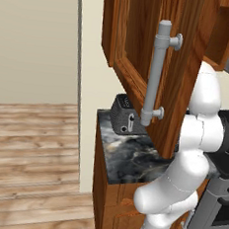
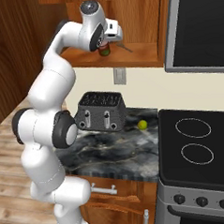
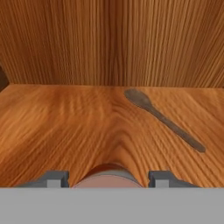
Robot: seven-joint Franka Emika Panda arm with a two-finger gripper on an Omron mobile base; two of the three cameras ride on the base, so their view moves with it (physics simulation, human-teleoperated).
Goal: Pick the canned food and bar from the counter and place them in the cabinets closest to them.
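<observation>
My gripper (image 2: 104, 45) reaches into the open wall cabinet (image 2: 129, 56) above the counter (image 2: 111, 154) and is shut on the canned food (image 2: 104, 50), a short orange-red cylinder. In the hand view the can's (image 3: 107, 174) pale top sits between the two fingertips of the gripper (image 3: 107, 180), low over the cabinet's wooden shelf floor (image 3: 61, 127). Whether the can touches the shelf I cannot tell. The bar is out of view.
A grey spoon (image 3: 162, 119) lies on the shelf ahead and to the right. The cabinet door (image 1: 156, 66) stands swung open with its grey handle (image 1: 157, 73). Below are a dark toaster (image 2: 101, 111), a small green fruit (image 2: 142, 125) and the black stove (image 2: 198, 146).
</observation>
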